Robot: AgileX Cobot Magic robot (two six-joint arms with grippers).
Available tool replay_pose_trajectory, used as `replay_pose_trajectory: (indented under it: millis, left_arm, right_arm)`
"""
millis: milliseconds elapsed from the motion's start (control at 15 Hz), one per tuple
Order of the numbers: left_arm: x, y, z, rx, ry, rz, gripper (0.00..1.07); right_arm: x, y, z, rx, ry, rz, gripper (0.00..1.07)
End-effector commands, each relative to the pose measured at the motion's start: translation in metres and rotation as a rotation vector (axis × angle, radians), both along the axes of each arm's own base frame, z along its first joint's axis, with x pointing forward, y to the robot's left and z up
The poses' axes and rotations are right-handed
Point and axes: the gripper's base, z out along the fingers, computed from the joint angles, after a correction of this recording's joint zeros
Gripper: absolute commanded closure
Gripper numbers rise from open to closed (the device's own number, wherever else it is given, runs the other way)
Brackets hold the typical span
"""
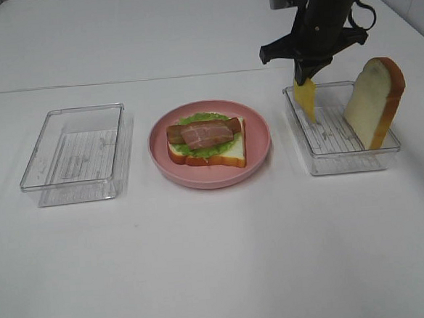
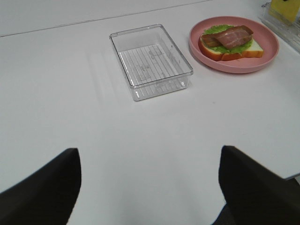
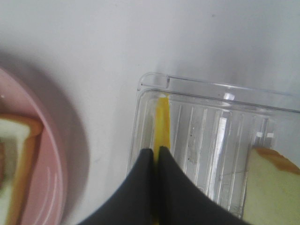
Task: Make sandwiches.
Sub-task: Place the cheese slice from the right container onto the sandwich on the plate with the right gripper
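I had the right gripper [image 1: 304, 74] pinched shut on the yellow cheese square [image 1: 306, 98], which hung edge-down at the plate-side end of the right tray [image 1: 343, 166], where a second bread slice [image 1: 374, 102] leaned upright. On the pink plate [image 1: 258, 143] lay bread [image 1: 226, 153], lettuce [image 1: 195, 119] and bacon [image 1: 204, 133], stacked. The left gripper [image 2: 147, 157] hung over the table, fingers spread wide, holding nothing

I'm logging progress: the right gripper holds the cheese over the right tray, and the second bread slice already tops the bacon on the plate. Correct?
Not the bread. The second bread slice stands on edge in the right tray; the bacon on the plate is uncovered, per the exterior high view. The right gripper does hold the cheese over that tray.
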Motion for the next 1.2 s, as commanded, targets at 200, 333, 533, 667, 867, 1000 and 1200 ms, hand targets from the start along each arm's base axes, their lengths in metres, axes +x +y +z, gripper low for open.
replay_pose_trajectory:
  millis: [200, 333, 533, 667, 867, 1000, 1200]
  left_arm:
    - [-0.002, 0.001, 0.0, -0.018, -0.022, -0.001, 0.3]
    - [-0.002, 0.001, 0.0, -0.018, -0.022, -0.001, 0.3]
    - [-0.002, 0.001, 0.0, -0.018, -0.022, -0.001, 0.3]
    - [-0.002, 0.001, 0.0, -0.018, -0.022, -0.001, 0.3]
    - [-0.002, 0.001, 0.0, -0.018, -0.022, -0.001, 0.3]
    - [-0.002, 0.001, 0.0, -0.018, -0.022, -0.001, 0.3]
    - [-0.002, 0.001, 0.0, -0.018, -0.022, -0.001, 0.3]
  right_arm:
    - [-0.016, 0.014, 0.055, 0.202, -0.053, 0.063, 1.07]
    - [-0.022, 0.031, 0.06, 0.375, -0.021, 0.14, 1.07]
    - [-0.031, 0.067, 0.057, 0.561, 0.021, 0.258, 1.07]
    - [-0.032, 0.077, 0.049, 0.605, 0.053, 0.255, 1.07]
    - [-0.027, 0.093, 0.019, 0.727, 0.149, 0.205, 1.07]
    - [-0.022, 0.095, -0.002, 0.755, 0.188, 0.171, 1.07]
    - [-0.017, 0.093, -0.018, 0.702, 0.173, 0.148, 1.07]
